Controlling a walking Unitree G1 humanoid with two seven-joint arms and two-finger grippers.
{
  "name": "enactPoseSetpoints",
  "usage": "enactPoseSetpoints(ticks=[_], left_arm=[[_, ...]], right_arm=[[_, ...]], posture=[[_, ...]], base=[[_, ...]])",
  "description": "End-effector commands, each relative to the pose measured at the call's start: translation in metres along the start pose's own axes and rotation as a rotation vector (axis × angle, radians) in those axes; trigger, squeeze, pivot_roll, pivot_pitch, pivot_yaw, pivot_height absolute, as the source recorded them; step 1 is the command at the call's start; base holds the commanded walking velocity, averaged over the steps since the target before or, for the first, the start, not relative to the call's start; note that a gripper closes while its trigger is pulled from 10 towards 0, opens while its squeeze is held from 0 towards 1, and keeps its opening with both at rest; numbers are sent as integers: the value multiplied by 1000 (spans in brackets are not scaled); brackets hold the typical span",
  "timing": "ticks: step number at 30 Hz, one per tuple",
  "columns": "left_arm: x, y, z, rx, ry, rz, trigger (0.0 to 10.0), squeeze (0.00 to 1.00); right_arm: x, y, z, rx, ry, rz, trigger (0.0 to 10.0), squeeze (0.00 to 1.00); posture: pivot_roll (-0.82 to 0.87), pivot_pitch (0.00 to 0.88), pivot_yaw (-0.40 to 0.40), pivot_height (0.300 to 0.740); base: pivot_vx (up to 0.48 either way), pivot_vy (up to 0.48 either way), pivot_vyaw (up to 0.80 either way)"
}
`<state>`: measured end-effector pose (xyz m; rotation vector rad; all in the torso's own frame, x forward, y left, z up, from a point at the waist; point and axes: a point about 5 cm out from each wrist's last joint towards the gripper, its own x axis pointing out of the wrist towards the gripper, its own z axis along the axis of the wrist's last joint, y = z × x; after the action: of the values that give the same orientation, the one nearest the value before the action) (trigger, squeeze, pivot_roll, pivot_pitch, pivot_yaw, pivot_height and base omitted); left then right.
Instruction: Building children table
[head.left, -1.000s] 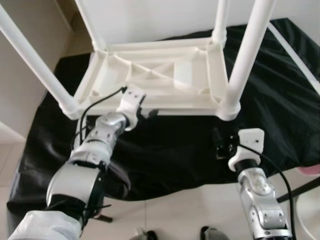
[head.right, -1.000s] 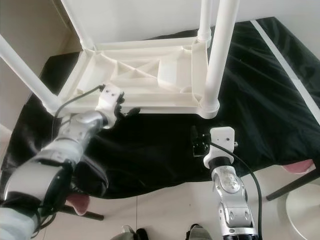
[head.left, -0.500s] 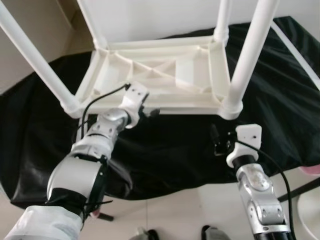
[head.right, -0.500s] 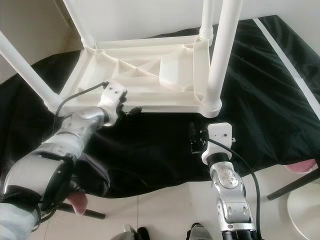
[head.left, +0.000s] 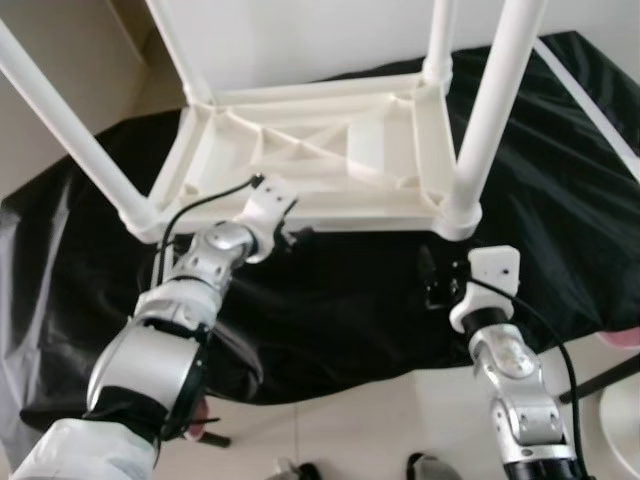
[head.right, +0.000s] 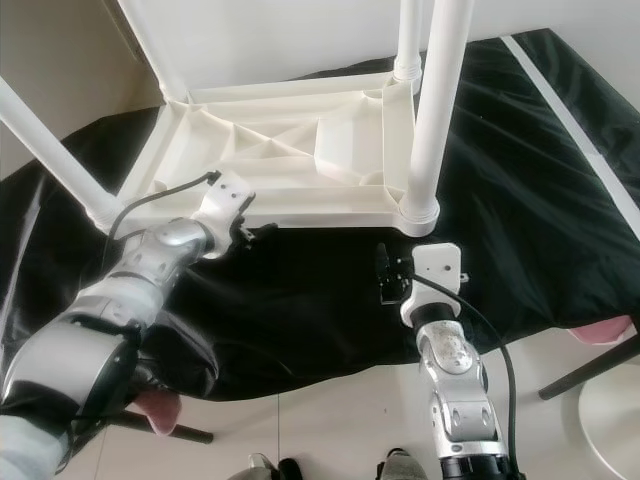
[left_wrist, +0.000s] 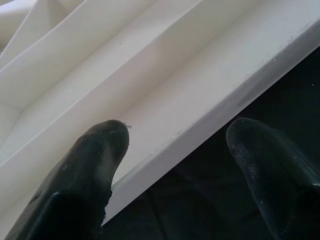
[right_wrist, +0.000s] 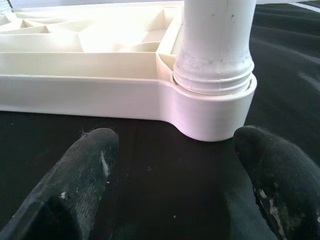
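Table (head.left: 330, 150) upside down, frame centre, 4 legs fitted. Left gripper (left_wrist: 180, 150) now straddling near rim, fingers apart. Right gripper (right_wrist: 185, 165) nearer corner leg (right_wrist: 215, 40), spread, empty.

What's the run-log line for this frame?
table: upside down on black cloth, four legs up | left gripper: open, straddling near rim | right gripper: open, short of near-right corner leg

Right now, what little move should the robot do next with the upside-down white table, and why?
Probably close the left gripper on the near rim of the upside-down white plastic table: its open fingers already straddle that edge, while the open right gripper waits short of the corner leg.
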<state>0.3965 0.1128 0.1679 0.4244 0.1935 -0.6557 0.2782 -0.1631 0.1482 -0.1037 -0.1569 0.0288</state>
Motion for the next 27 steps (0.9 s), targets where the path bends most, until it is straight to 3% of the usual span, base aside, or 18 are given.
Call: enactPoseSetpoints(ticks=[1,4,10,12,19,22,23,24,25,27], left_arm=[[-25,-39,-26,-79,81,-858,10000,0],[-33,-44,-20,-85,40,-966,10000,0],[-45,-47,-6,-102,-37,-1055,10000,0],[-55,-51,8,-153,-107,-1109,10000,0],[-72,-62,29,-170,-209,-1155,10000,0],[-77,-65,37,-177,-248,-1135,10000,0],[-73,-62,41,-178,-268,-1078,10000,0],[-64,-53,45,-159,-282,-952,10000,0],[-64,-53,45,-159,-282,-952,10000,0],[-49,-40,44,-97,-254,-714,10000,0]], right_arm=[[1,5,-3,7,2,11,10000,0],[3,6,-3,8,-3,14,10000,0],[8,8,-2,10,-13,23,10000,0],[11,9,-1,13,-21,31,10000,0],[17,8,-1,13,-32,31,10000,0],[20,4,-1,9,-34,24,10000,0],[21,2,0,8,-36,22,10000,0],[23,0,1,12,-43,15,10000,0],[23,0,1,12,-43,15,10000,0],[25,-1,1,23,-53,8,10000,0]], posture=[[-166,95,175,740],[-160,86,175,740],[-146,70,171,740],[-135,62,165,740],[-120,54,157,740],[-110,52,148,740],[-107,50,147,740],[-98,47,142,740],[-98,47,142,740],[-89,44,134,740]], base=[[0,0,0],[0,0,0],[0,0,0],[0,0,0],[0,0,0],[0,0,0],[0,0,0],[0,0,0],[0,0,0],[0,0,0]])
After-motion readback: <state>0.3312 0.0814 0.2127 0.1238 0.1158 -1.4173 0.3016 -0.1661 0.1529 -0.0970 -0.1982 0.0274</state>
